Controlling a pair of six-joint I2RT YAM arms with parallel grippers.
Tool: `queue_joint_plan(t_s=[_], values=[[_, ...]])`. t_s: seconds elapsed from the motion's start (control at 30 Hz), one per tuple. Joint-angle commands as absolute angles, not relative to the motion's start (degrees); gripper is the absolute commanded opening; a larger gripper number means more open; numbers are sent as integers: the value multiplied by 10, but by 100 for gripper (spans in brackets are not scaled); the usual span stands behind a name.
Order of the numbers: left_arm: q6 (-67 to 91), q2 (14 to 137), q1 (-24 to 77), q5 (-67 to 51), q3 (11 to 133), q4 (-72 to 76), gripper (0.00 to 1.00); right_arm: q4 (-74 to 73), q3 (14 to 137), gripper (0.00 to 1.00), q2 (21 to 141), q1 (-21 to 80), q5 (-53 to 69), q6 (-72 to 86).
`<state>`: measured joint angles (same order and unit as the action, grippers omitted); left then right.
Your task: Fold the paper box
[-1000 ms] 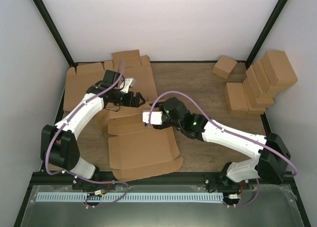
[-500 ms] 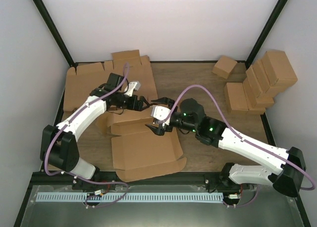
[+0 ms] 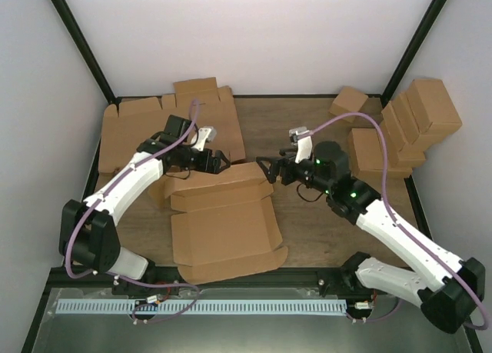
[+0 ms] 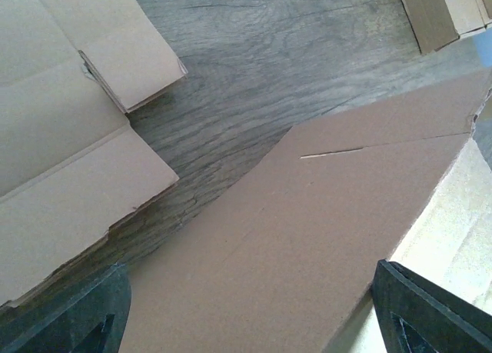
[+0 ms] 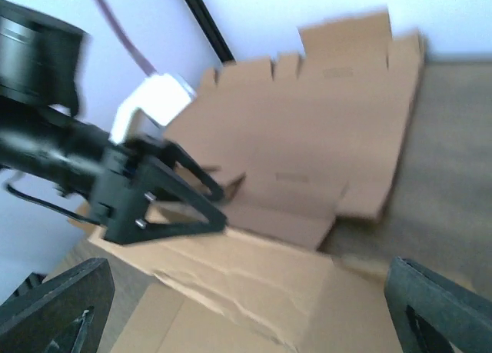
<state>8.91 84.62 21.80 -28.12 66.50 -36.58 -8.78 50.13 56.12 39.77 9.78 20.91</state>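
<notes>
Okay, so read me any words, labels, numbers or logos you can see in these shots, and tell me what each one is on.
No text can be read in any view.
The paper box, the flat blanks behind it and the small made-up boxes are plain brown cardboard with no print.
Neither the left arm nor the right arm shows a legible marking.
The right wrist view is blurred, but nothing in it looks like lettering.

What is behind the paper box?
A pile of flat cardboard blanks lies behind the paper box, with a strip of table between. The left arm hides part of the pile.
</notes>
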Motion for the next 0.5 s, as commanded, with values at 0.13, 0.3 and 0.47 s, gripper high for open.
queue_joint_plan(t_s=[0.13,0.3,0.47], values=[[76,835,221,-267,648,-390,88,-177,471,100,607,370,163,339],[69,837,221,-282,648,-390,88,-163,485,99,643,367,159,343],[61,828,221,-288,649,-389,87,-185,529,91,687,367,117,335]])
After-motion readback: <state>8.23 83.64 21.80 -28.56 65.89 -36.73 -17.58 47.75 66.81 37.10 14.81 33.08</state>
